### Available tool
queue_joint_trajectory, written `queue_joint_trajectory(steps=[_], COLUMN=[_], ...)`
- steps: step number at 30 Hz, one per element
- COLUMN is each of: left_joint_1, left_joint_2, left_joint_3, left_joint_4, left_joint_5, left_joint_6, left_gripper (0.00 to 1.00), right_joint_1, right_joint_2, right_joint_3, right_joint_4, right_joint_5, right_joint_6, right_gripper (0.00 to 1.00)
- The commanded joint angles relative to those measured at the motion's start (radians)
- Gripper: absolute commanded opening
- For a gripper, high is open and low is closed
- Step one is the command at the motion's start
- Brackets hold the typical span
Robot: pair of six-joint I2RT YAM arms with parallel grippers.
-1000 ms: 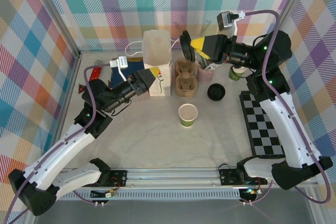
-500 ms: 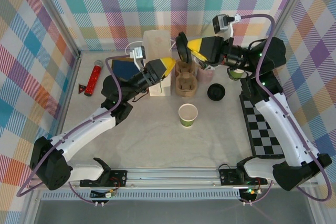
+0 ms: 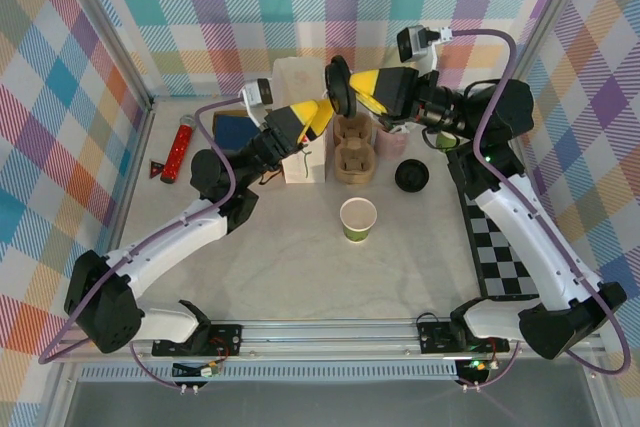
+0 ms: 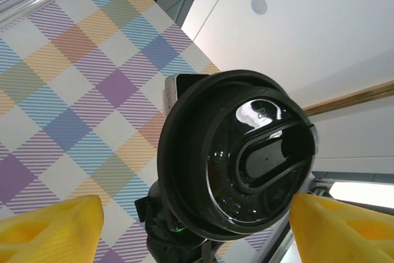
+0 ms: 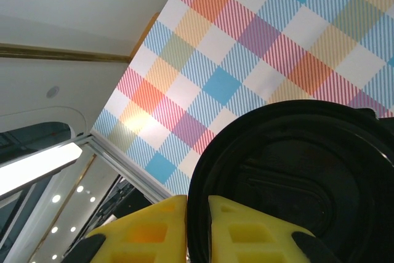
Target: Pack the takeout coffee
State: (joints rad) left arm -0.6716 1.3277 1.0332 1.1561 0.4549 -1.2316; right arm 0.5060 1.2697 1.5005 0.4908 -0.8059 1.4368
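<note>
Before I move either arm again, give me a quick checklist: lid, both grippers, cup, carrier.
1. Right gripper shut on the black lid: ok, rim pinched between its fingers, lid held up in the air.
2. Left gripper open: ok, its yellow fingers stand either side of the lid.
3. Left fingers touching the lid: cannot tell.
4. Paper cup upright and uncovered on the table: ok; whether it holds anything, cannot tell.
5. Cup carrier cells free: ok, they look empty.
6. Second lid lying apart from the cup: ok.
</note>
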Motion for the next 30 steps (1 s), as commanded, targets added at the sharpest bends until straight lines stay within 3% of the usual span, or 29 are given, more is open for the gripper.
queue_joint_trajectory(steps=[1,17,30], left_joint_1=[-0.011,-0.019,-0.018], left_joint_2=[0.001,0.018,0.008], left_joint_3=[0.021,0.030,0.007], left_joint_4=[0.098,0.165,0.168], left_joint_5=[0.001,-0.014,-0.048], left_joint_6=[-0.024,-0.062,-0.058], left_gripper=[0.79,0.76,0.54], right_joint_1=[0.013,0.037,0.039], right_joint_2=[0.008,0.051,0.040], right_joint_3=[-0.004,-0.068,-0.109], right_joint_4=[0.101,0.255,0.260], right_joint_5=[0.020,0.054,0.080], right_joint_6=[0.028,0.102,0.093], right_gripper=[0.15,0.15,0.15])
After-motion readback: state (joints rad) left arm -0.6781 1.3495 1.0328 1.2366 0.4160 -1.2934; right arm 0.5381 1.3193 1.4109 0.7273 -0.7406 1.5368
